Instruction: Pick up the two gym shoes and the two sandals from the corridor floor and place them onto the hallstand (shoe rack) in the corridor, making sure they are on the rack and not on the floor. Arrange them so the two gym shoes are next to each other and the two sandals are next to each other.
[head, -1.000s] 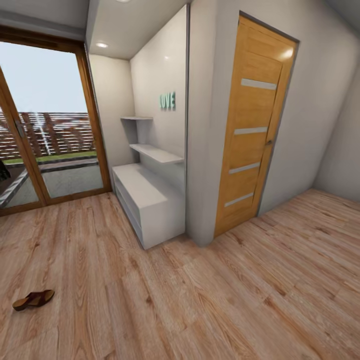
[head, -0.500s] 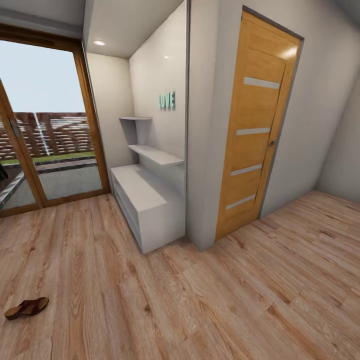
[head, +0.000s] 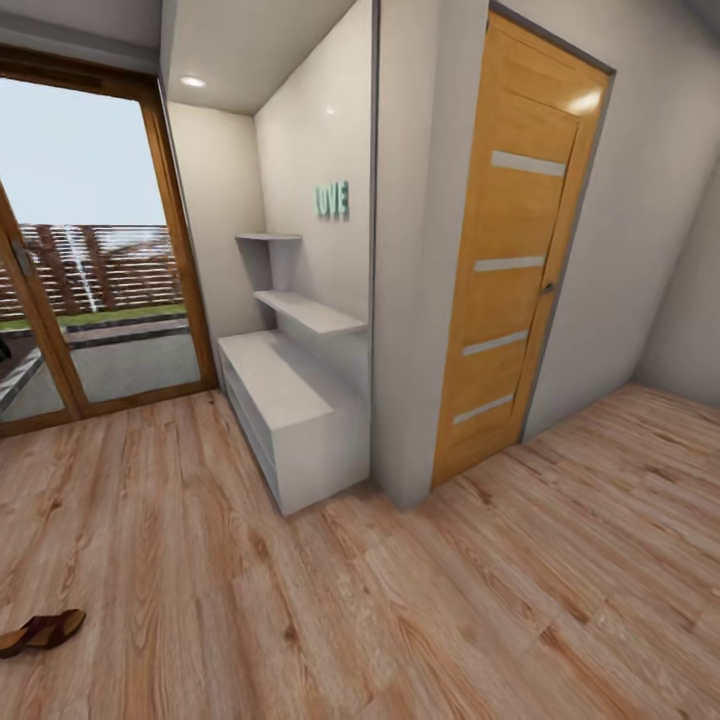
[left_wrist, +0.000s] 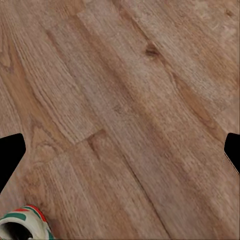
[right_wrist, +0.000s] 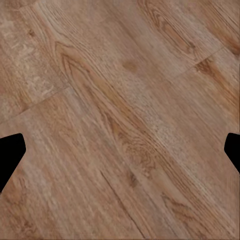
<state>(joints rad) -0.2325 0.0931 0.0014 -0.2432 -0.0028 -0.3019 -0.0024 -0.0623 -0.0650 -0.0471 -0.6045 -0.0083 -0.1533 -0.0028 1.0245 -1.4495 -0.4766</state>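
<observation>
One dark-brown sandal (head: 40, 632) lies on the wood-plank corridor floor (head: 420, 600) at the lower left of the head view. The pale-grey hallstand (head: 290, 400) stands in the alcove ahead; its bench top and two upper shelves are bare. In the left wrist view, the heel end of a gym shoe (left_wrist: 22, 227), off-white with green and red, sits on the floor at the picture's corner. My left gripper (left_wrist: 120, 155) is open above bare planks, its fingertips (left_wrist: 10, 155) far apart. My right gripper (right_wrist: 120, 152) is also open over bare floor. The second sandal and the other gym shoe are out of view.
A wooden door (head: 510, 270) stands shut to the right of the alcove's wall corner (head: 400, 300). A glass sliding door (head: 90, 250) with a wooden frame is at the left. Floor stretches between me and the hallstand.
The whole head picture has shifted, so the camera has moved: the sandal now sits lower and further left in view. Nothing on the floor has moved by itself.
</observation>
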